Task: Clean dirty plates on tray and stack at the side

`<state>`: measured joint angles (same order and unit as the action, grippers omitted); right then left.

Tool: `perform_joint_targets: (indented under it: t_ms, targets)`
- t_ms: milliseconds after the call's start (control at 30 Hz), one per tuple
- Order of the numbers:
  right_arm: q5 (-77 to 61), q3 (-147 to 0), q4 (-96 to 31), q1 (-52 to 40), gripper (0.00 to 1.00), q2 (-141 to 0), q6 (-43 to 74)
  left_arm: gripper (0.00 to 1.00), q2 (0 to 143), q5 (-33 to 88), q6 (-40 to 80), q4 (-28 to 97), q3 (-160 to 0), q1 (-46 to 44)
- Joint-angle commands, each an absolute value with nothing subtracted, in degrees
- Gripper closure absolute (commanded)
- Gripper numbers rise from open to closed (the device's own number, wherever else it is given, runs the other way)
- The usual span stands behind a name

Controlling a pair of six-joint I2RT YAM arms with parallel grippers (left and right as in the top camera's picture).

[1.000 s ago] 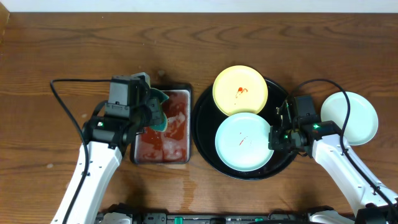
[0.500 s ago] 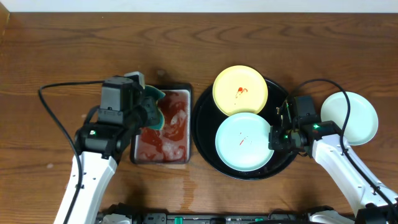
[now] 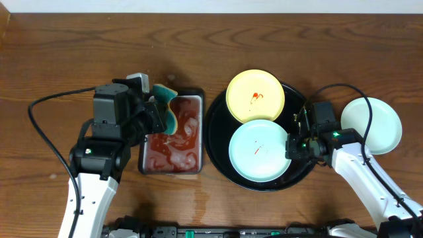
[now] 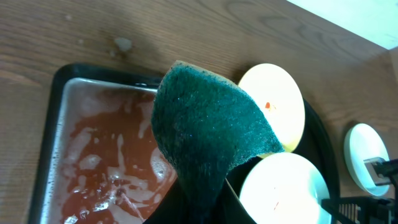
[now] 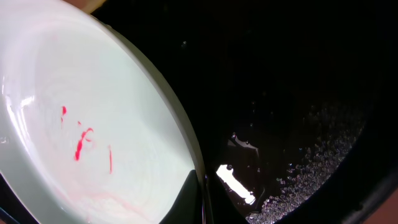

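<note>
The black round tray holds a pale yellow plate with a red smear and a mint-white plate with red smears. A second mint-white plate lies on the table to the right of the tray. My left gripper is shut on a green and yellow sponge and holds it above the small metal tray. My right gripper is shut on the right rim of the mint-white plate on the black tray.
A small rectangular metal tray with red liquid and foam stands left of the black tray; it also shows in the left wrist view. Arm cables loop over the table at both sides.
My left arm has risen, lifting the sponge up out of the red liquid. The right arm and the plates have not moved.
</note>
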<state>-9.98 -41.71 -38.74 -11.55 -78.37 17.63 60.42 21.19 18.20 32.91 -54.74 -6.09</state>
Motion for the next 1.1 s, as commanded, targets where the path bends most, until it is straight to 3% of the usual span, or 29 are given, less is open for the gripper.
perform_joint_targets:
  t_ms: [0,1067]
  targets:
    - [-9.2,-41.3,-38.7,-12.4,0.99,-78.0,18.0,0.93,59.8,23.6,18.8,32.4,-54.2,-5.7]
    - [-9.2,-41.3,-38.6,-12.4,0.99,-78.0,18.0,0.93,59.9,27.9,20.6,33.0,-54.2,-1.7]
